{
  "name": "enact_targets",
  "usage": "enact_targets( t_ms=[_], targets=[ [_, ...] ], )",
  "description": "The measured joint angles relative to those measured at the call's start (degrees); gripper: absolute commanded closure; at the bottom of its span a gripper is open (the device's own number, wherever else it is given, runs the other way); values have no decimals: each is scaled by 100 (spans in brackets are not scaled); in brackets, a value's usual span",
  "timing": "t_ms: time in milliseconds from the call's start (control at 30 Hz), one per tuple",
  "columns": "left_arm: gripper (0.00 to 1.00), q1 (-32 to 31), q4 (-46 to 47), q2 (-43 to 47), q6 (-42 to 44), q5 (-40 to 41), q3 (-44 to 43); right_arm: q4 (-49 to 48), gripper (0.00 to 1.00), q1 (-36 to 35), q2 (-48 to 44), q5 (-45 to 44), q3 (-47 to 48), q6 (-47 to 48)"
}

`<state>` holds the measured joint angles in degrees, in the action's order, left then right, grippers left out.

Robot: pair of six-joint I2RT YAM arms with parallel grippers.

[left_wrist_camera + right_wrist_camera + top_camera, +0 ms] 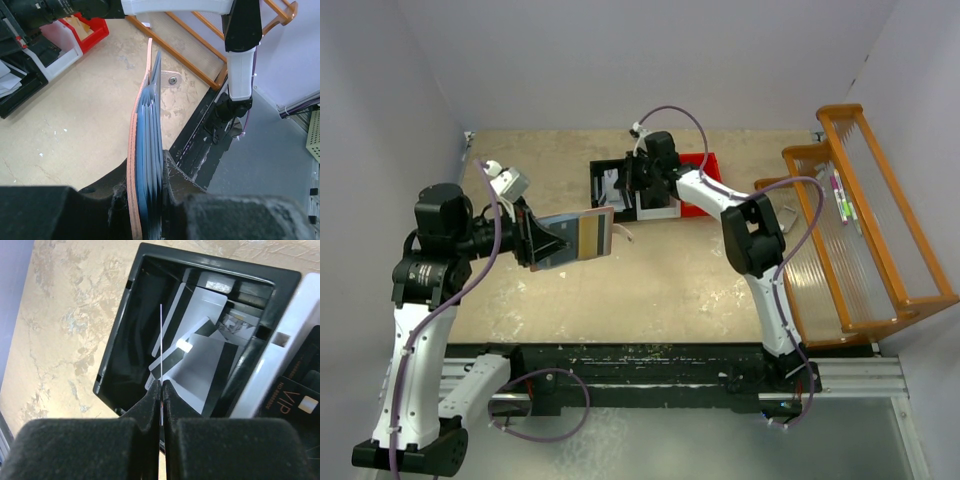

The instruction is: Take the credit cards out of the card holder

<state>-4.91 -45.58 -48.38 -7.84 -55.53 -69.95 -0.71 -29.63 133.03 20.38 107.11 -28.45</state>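
My left gripper (542,243) is shut on the open card holder (582,236), salmon-pink outside and blue-grey inside, and holds it up above the table. In the left wrist view the card holder (148,135) stands edge-on between my jaws. My right gripper (642,178) is over the black bin (603,183) and is shut on a thin grey credit card (161,347), seen edge-on above the bin. Several grey cards (200,360) lie inside the black bin (120,355).
A white bin (655,210) and a red bin (705,170) stand right of the black one. An orange wire rack (865,220) stands at the right edge of the table. The tan tabletop (660,280) stretches in front of the arm bases.
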Motion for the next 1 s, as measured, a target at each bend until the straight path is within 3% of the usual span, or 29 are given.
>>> enact_targets(
  t_ms=[467, 700, 900, 1000],
  targets=[
    [85, 0, -273, 190, 144, -4, -260, 514, 76, -365, 11, -448, 186, 59],
    [85, 0, -319, 223, 140, -9, -328, 623, 46, -348, -114, -933, 144, 127],
    [85, 0, -221, 212, -35, -24, -332, 723, 12, -348, -1620, -1176, -824, 190],
    [86, 0, -33, 205, -247, -46, -332, 380, 9, -337, -2789, -984, -1580, 74]
  ],
)
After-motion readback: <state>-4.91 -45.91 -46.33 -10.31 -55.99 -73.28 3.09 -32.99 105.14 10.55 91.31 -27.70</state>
